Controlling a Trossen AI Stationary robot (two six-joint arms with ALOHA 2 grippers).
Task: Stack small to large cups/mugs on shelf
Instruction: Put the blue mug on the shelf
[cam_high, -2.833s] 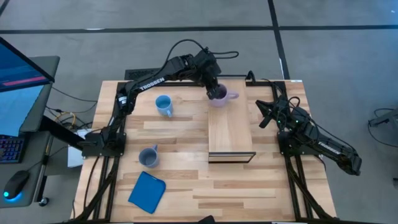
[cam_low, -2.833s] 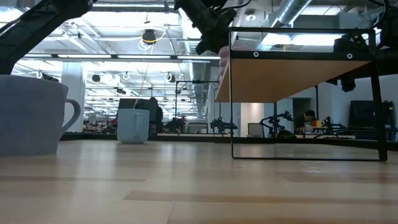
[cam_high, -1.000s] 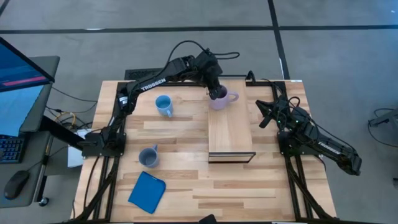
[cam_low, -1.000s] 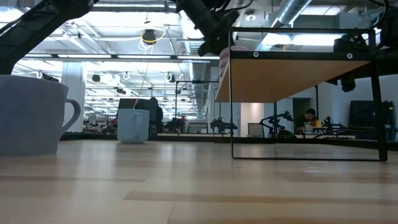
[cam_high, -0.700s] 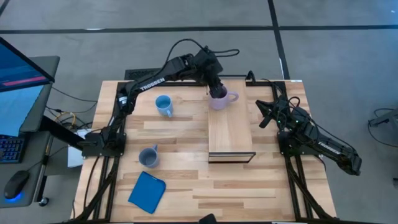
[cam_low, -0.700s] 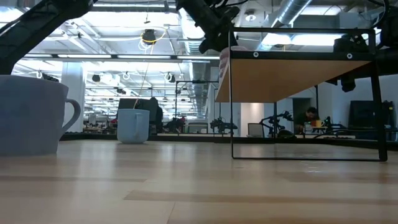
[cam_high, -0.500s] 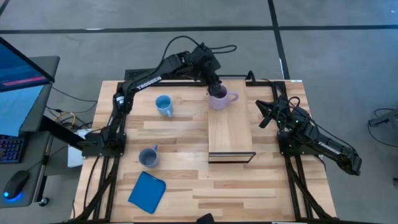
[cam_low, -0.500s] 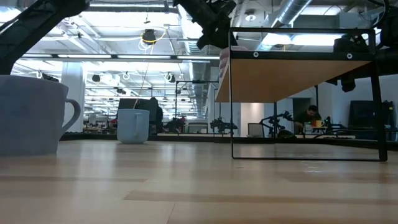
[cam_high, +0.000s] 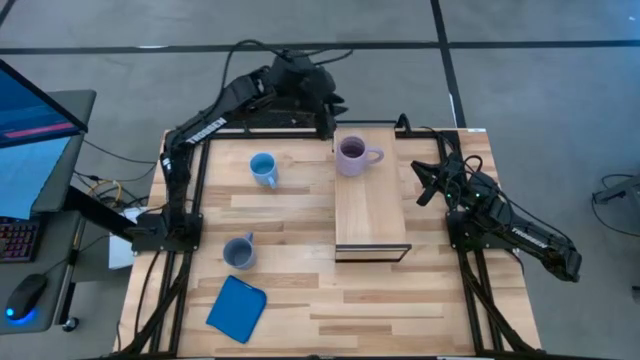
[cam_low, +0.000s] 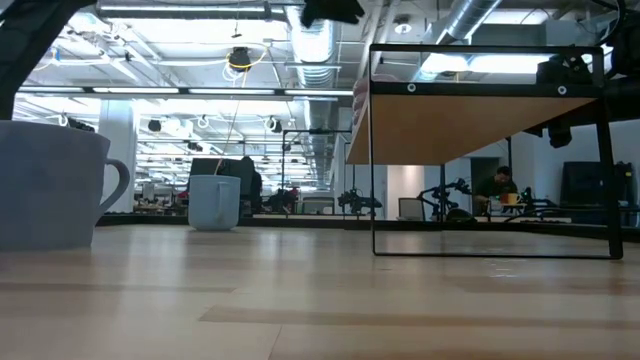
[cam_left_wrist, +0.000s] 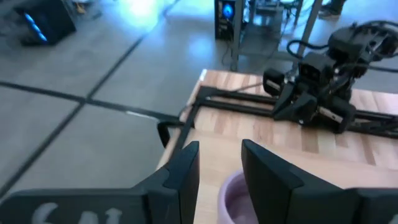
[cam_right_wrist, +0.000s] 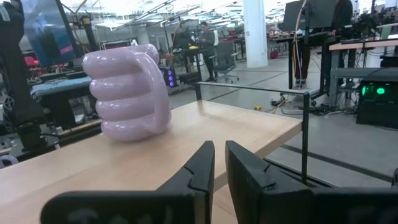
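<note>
Left to right: grey mug and blue mug, both smooth and handled, upright on the slatted wood bench. The left claw, fingers apart and empty, hangs above the bench's far edge, just beside the purple mug, a ribbed, glossy form standing on the pale flat shelf. The right claw waits, nearly closed. Next pick: judge size first; grip the rim, lower squarely.
</note>
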